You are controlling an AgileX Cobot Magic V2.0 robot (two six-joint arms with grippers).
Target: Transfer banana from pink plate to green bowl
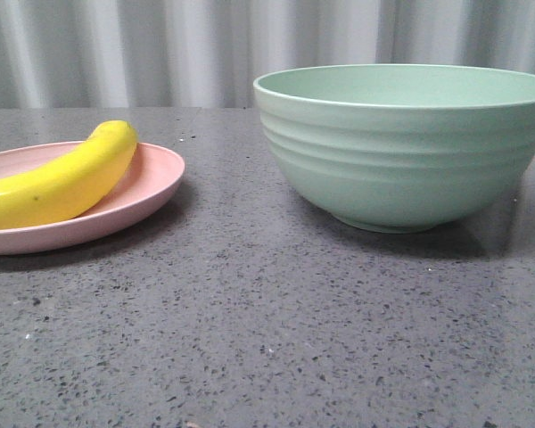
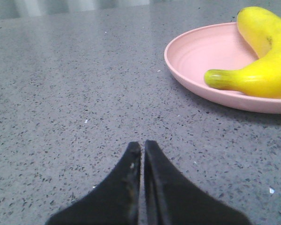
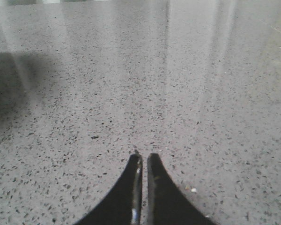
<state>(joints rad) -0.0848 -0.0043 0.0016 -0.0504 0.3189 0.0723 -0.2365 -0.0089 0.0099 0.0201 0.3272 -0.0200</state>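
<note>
The yellow banana lies on the pink plate at the left of the table. The mint-green ridged bowl stands at the right, upright and empty as far as I see. In the left wrist view the banana and the plate lie ahead and to one side of my left gripper, which is shut, empty and low over the table, apart from the plate. My right gripper is shut and empty over bare tabletop. Neither gripper shows in the front view.
The tabletop is dark grey speckled stone. A pale corrugated wall stands behind the table. A dark shadow falls on the table in the right wrist view.
</note>
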